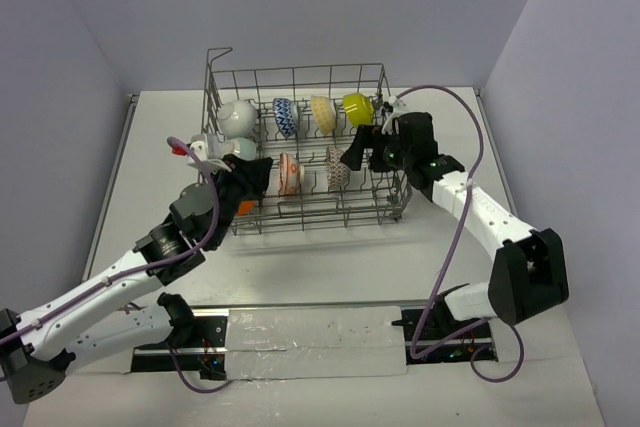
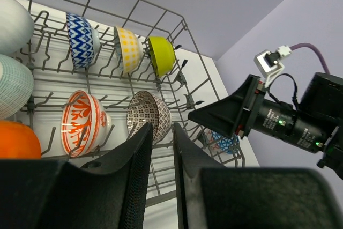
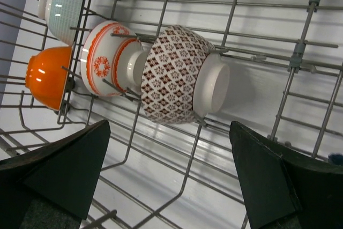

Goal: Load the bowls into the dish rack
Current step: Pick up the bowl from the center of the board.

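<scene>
Top view first: this one looks basically finished. The dish rack point(image 1: 300, 69) has bowls standing in two rows, and I can't spot a single bowl out on the worktop point(image 1: 330, 277), so I'd guess there's nothing left but backing the arms away. The left end effector point(image 1: 255, 179) hovers over the rack's near-left end with the orange bowl point(image 1: 245, 207) peeking out just under it. The right end effector point(image 1: 362, 147) hangs over the right end, with the lime bowl point(image 1: 357, 107) just beyond it. Left wrist view: the fingers are only a crack apart with nothing between them. Right ahead of them sit the red-and-white bowl point(image 2: 83, 122) and the brown-patterned bowl point(image 2: 147, 115), and further out the blue zigzag bowl point(image 2: 81, 40) and yellow dotted bowl point(image 2: 130, 49). A blue-patterned bowl point(image 2: 222, 142) sits off to the right, under the other arm's finger. Right wrist view: fingers spread wide, holding nothing. The brown-patterned bowl is dead centre below the gap, on edge between tines, next to the red-and-white one, with a gap between them.
</scene>
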Controlling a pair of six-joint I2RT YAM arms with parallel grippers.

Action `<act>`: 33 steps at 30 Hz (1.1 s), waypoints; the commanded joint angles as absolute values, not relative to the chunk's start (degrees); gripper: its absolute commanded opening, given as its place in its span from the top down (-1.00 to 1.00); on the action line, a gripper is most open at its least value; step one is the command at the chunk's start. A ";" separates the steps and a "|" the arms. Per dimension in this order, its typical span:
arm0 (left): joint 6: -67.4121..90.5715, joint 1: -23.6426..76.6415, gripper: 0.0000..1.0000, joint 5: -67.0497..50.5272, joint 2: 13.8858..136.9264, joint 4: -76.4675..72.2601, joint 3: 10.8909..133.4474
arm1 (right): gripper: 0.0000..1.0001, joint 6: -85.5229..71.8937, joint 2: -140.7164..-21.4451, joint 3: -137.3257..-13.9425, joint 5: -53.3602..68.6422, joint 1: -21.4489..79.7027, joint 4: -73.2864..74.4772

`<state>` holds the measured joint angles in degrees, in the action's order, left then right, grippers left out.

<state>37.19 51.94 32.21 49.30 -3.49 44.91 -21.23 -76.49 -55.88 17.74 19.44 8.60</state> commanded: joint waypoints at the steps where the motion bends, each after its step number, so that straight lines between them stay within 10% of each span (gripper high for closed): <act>1: 35.42 51.94 0.46 34.01 46.68 -1.06 44.56 | -1.00 -21.45 -79.35 -60.29 19.42 19.86 4.31; 33: 34.45 52.03 0.43 36.04 39.29 5.89 42.27 | -1.00 -21.80 -90.97 -62.93 20.74 21.71 3.17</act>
